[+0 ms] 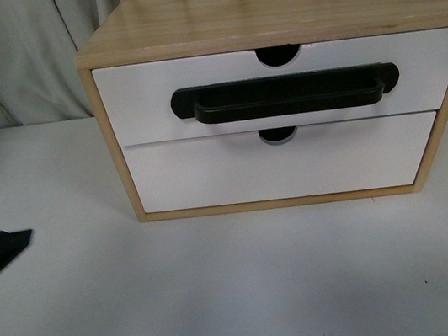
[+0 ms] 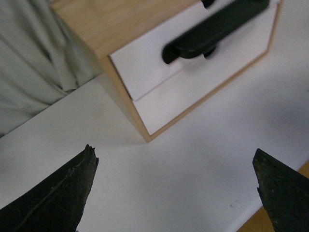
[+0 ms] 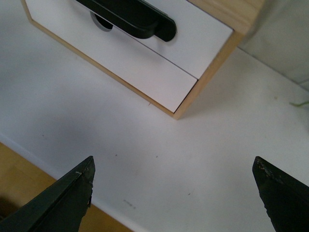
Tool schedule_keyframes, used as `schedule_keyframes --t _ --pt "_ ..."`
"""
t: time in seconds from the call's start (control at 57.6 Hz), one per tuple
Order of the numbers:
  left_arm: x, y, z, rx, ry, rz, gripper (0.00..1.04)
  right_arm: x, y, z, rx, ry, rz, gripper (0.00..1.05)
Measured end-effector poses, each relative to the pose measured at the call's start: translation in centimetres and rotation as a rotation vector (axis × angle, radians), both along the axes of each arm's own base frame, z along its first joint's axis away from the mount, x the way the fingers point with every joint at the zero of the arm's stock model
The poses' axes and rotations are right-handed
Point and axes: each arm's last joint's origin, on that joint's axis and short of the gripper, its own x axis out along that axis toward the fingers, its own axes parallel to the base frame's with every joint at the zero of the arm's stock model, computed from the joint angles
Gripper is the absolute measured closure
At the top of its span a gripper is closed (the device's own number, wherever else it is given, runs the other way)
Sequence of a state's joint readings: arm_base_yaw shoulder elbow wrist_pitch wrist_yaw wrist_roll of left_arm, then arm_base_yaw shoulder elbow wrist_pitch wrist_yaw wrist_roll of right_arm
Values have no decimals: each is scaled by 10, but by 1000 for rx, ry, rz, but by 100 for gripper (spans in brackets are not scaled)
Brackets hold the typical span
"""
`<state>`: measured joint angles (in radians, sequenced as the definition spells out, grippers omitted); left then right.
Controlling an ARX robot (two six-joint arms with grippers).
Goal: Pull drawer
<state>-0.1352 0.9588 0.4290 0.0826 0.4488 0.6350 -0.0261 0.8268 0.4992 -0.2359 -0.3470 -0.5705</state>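
Our left pincer (image 2: 173, 150) and right pincer (image 3: 174, 159) both hang with fingers spread wide, holding nothing, over the white tabletop (image 1: 227, 295) and apart from the drawer (image 1: 139, 105). It sits uppermost in the wooden cabinet (image 1: 267, 8), slightly proud of the plain front (image 1: 285, 174) below, its black handle (image 1: 285, 95) untouched.

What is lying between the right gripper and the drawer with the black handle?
Only bare white table, as the right wrist view shows; the right gripper hangs open, apart from the drawer.
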Motion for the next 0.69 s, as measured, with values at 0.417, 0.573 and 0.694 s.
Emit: schedule_keyframes --t 0.417,0.573,0.694 --pt "53 -48 47 394 -88 -404 6 45 22 19 -185 45 294 9" --pt "67 -63 47 479 -64 -487 6 58 30 20 -213 71 388 9" --pt "74 -76 44 515 -32 -547 6 70 35 18 -233 93 435 9"
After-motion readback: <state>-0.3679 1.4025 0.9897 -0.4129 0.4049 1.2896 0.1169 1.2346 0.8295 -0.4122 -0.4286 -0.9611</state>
